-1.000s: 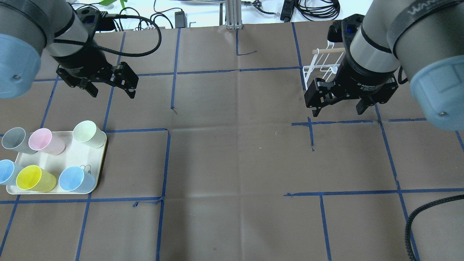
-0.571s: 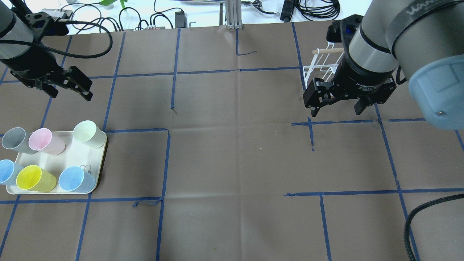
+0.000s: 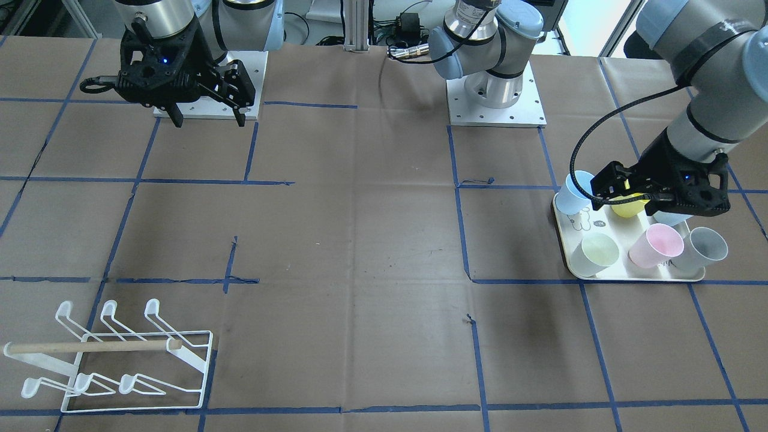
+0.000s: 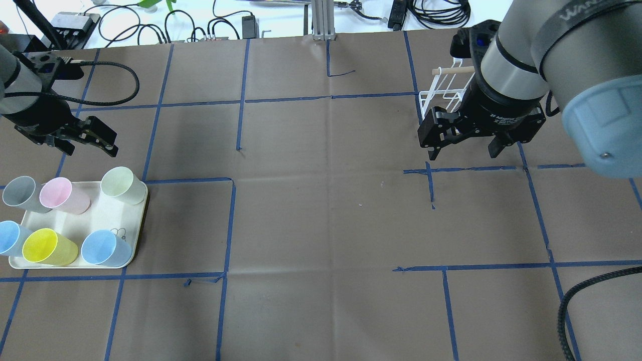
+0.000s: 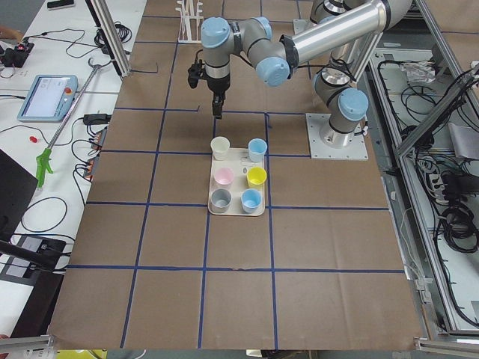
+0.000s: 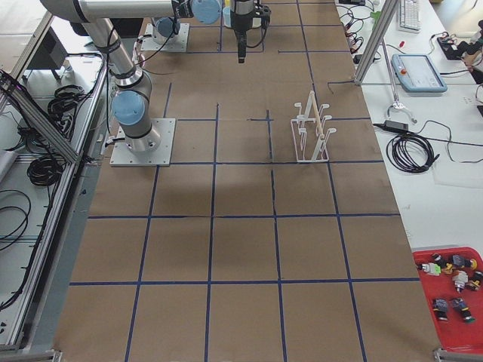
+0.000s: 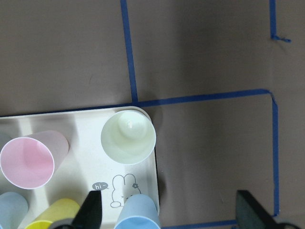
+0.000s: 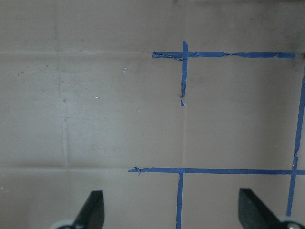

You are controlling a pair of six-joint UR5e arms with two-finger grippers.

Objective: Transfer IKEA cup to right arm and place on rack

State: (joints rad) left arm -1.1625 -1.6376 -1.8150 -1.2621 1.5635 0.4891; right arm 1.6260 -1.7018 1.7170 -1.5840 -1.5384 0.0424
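Observation:
Several IKEA cups stand mouth-up on a white tray (image 4: 108,213): grey (image 4: 20,193), pink (image 4: 57,194), pale green (image 4: 118,184), yellow (image 4: 42,246) and two light blue, one of them the blue cup (image 4: 103,248). My left gripper (image 4: 88,138) hangs open above the tray and holds nothing. In the left wrist view its fingertips (image 7: 90,212) straddle the blue cup (image 7: 138,212), below the pale green cup (image 7: 127,138). My right gripper (image 4: 464,148) hovers open and empty high over bare table, well away from the white wire rack (image 4: 441,95), which is also seen in the front-facing view as the rack (image 3: 120,348).
Brown paper with blue tape lines covers the table. Cables and power bricks lie along the far edge (image 4: 225,22). The left arm's black cable (image 4: 115,75) loops beside its wrist. The right wrist view holds only paper and tape (image 8: 182,71).
My left gripper has swung left and nearer to the tray of cups, still open. The right gripper has barely shifted.

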